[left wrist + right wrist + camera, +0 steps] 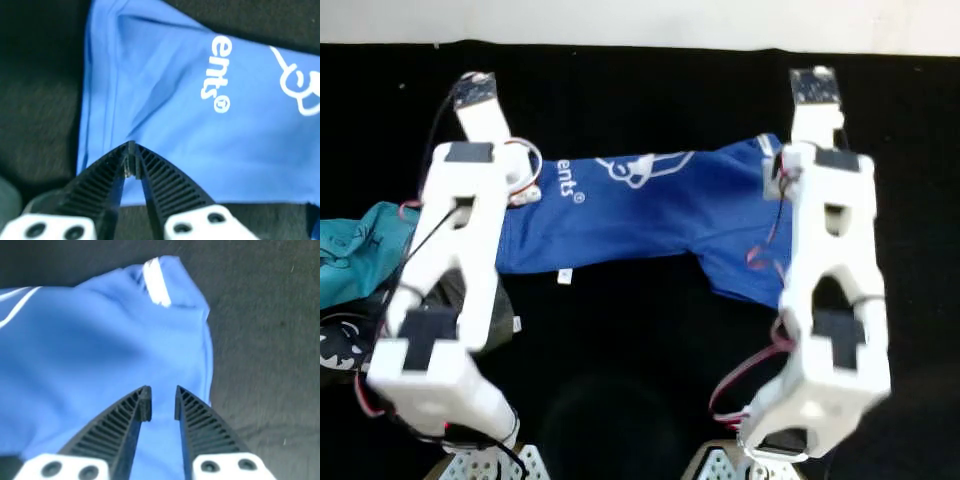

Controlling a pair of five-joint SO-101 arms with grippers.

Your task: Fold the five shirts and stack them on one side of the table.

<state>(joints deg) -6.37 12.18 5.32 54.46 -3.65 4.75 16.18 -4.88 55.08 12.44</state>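
Observation:
A blue shirt (640,205) with white print lies spread sideways across the middle of the black table. In the left wrist view my left gripper (131,150) sits over the blue shirt (200,115) near its left end. Its fingers are shut, with creases in the cloth running to the tips. In the right wrist view my right gripper (159,402) hovers just above the blue shirt (90,350) near its right end. It is open by a narrow gap, close to the white neck label (156,281). Both arms cover the shirt's ends in the high view.
A crumpled teal shirt (360,250) lies at the table's left edge, with a dark patterned garment (338,345) just in front of it. Bare black tabletop (620,340) lies in front of the blue shirt, between the two arm bases.

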